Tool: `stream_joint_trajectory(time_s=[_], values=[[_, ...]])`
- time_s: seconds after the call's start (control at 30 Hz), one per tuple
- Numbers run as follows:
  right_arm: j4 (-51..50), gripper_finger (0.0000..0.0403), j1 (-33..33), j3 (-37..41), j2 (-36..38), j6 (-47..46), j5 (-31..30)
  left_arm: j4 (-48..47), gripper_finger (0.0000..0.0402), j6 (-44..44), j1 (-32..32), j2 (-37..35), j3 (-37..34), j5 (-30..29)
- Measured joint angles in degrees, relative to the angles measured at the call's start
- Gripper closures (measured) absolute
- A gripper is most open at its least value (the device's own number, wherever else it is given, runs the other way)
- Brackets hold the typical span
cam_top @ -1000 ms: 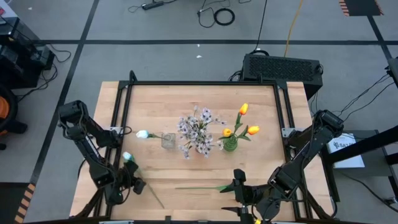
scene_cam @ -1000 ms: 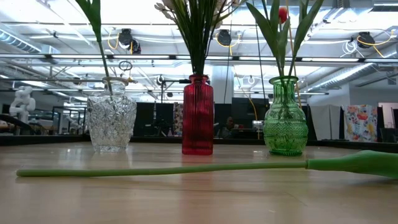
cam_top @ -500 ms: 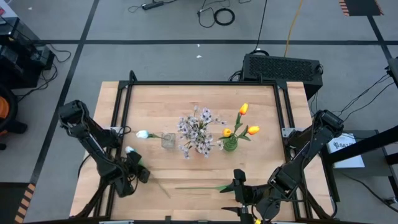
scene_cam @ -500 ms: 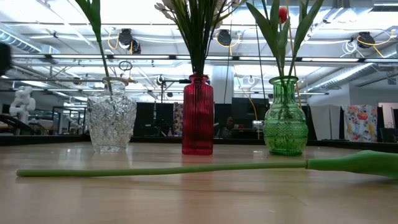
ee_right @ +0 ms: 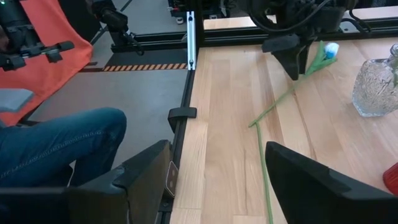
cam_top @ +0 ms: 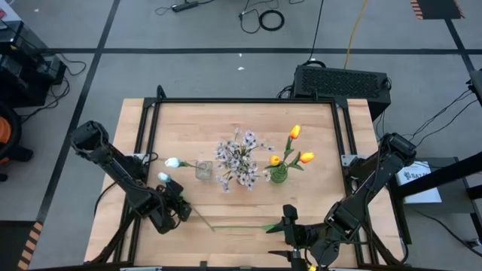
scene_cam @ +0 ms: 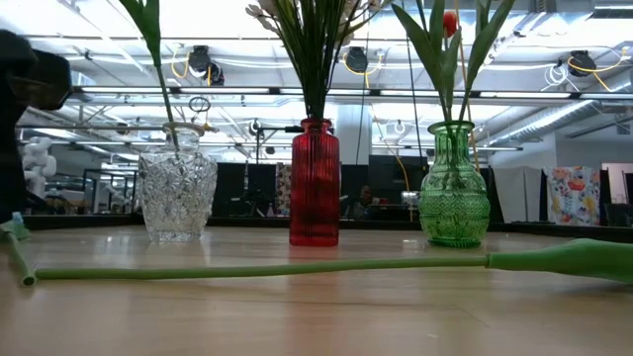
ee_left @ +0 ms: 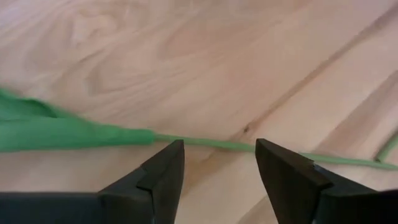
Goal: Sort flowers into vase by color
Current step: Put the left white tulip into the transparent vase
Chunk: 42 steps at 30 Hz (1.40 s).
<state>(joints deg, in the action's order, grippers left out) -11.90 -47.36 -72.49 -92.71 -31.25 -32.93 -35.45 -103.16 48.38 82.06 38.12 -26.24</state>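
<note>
The left tool (cam_top: 179, 208) hovers over the front left of the wooden table (cam_top: 316, 197), fingers open around the green stem of a white-blue tulip (cam_top: 163, 178) whose head rises behind it. A second stem (cam_top: 237, 226) lies flat just beside. The right tool (cam_top: 291, 228), fingers spread, hovers above the front edge, near that stem's end.
</note>
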Motion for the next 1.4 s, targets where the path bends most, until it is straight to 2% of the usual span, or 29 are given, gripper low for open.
stream_joint_trajectory(time_s=[0.1,0.3,0.47,0.7,0.93,1.4], values=[[0.0,0.0145,0.0,0.0,0.0,0.0,0.0,-0.3,0.0211,-6.3,0.0,0.1,0.0,1.2],[0.0,0.0145,0.0,0.0,0.0,0.0,0.0,0.5,0.0242,-15.7,-0.6,1.8,0.0,0.1],[0.0,0.0145,0.0,0.0,0.0,0.3,0.0,0.3,0.0255,-22.0,-2.1,2.6,0.0,6.3],[0.1,0.0145,0.0,0.0,0.0,0.4,0.0,0.5,0.0256,-26.1,-4.3,2.6,0.0,7.3],[0.2,0.0145,0.0,0.0,0.0,0.6,0.0,-0.6,0.0256,-31.4,-7.9,2.4,0.1,13.2],[0.1,0.0145,0.0,0.0,0.0,2.0,0.0,2.4,0.0256,-33.0,-9.7,2.5,0.0,11.3]])
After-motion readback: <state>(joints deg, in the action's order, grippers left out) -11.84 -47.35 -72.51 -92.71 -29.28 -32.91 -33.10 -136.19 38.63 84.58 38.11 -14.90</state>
